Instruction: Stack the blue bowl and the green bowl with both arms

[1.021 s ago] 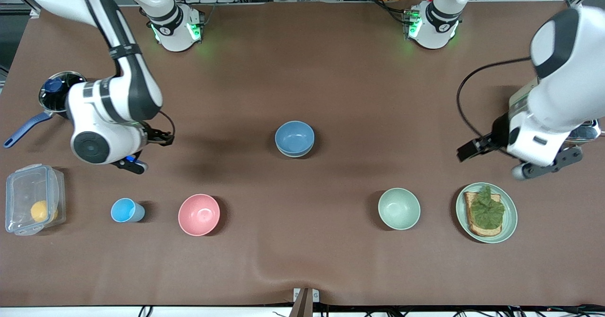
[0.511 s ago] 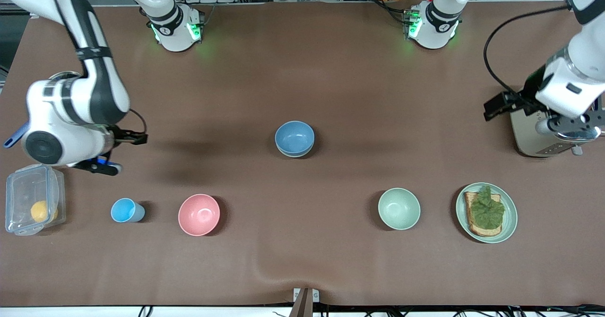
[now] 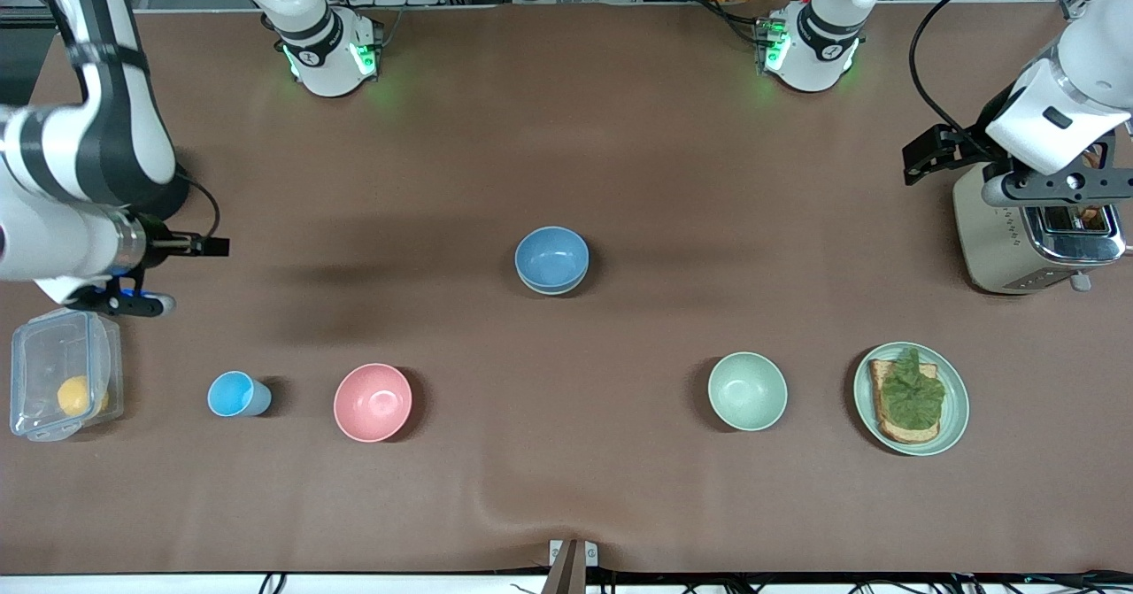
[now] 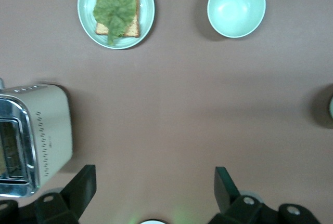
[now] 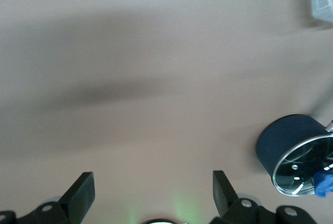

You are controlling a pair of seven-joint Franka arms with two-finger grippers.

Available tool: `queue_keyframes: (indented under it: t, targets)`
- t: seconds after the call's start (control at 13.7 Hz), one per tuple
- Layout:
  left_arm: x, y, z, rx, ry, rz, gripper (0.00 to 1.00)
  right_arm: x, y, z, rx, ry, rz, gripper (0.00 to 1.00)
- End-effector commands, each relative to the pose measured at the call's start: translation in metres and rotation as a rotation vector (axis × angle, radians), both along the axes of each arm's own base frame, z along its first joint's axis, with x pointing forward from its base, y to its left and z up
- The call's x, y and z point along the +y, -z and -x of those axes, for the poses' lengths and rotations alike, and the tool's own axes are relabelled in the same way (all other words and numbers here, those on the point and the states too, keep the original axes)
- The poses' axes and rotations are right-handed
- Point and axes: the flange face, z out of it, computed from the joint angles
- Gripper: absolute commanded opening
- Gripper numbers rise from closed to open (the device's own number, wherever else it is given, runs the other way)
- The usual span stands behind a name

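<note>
The blue bowl (image 3: 551, 256) sits in the middle of the table, nested in the green bowl, of which only a pale rim (image 3: 551, 291) shows under it. My left gripper (image 3: 1053, 189) is open and empty, up over the toaster (image 3: 1018, 240); in the left wrist view (image 4: 154, 183) its fingers stand wide apart above bare table. My right gripper (image 3: 128, 300) is open and empty, up over the right arm's end of the table; the right wrist view (image 5: 152, 186) shows the same. Both are well away from the stacked bowls.
A mint bowl (image 3: 747, 390) (image 4: 236, 7) and a plate (image 3: 958, 412) (image 4: 86, 0) with toast and lettuce lie nearer the camera. A pink bowl (image 3: 373, 402), a light-blue cup (image 3: 237, 394) and a clear box (image 3: 35, 346) lie toward the right arm's end. A lidded pan (image 5: 294, 156) is below the right gripper.
Both arms have swung away from the middle toward their table ends. The left gripper went from beside the plate to over the toaster. The bowls have not moved.
</note>
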Motion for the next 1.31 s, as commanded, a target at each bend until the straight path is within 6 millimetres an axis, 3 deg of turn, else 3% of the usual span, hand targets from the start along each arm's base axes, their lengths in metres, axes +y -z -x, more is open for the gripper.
queue_keyframes:
  t: [0.0, 0.29, 0.51, 0.58, 0.8, 1.09, 1.24]
  targets:
    - [-0.004, -0.009, 0.007, -0.015, 0.058, -0.056, 1.0, 0.018, -0.067, 0.015, -0.084, -0.035, 0.029, 1.0]
    - [0.002, -0.029, 0.003, -0.049, 0.035, 0.018, 1.0, 0.03, -0.152, 0.02, -0.09, -0.05, 0.025, 1.0]
    - [0.009, -0.038, 0.002, -0.061, 0.01, 0.074, 1.0, 0.06, -0.229, 0.028, -0.192, -0.092, 0.011, 1.0]
    - [0.01, -0.038, 0.001, -0.062, 0.009, 0.065, 1.0, 0.07, -0.24, 0.031, -0.206, -0.107, 0.009, 1.0]
    - [0.01, -0.028, -0.005, -0.043, 0.007, 0.067, 1.0, 0.07, -0.245, 0.036, -0.208, -0.09, -0.029, 1.0]
    - [0.002, -0.028, -0.003, -0.039, 0.02, 0.069, 1.0, -0.007, -0.242, 0.027, -0.25, -0.015, -0.125, 1.0]
    - [-0.008, -0.029, 0.0, -0.04, 0.038, 0.07, 1.0, -0.016, -0.24, 0.027, -0.246, -0.048, -0.132, 1.0]
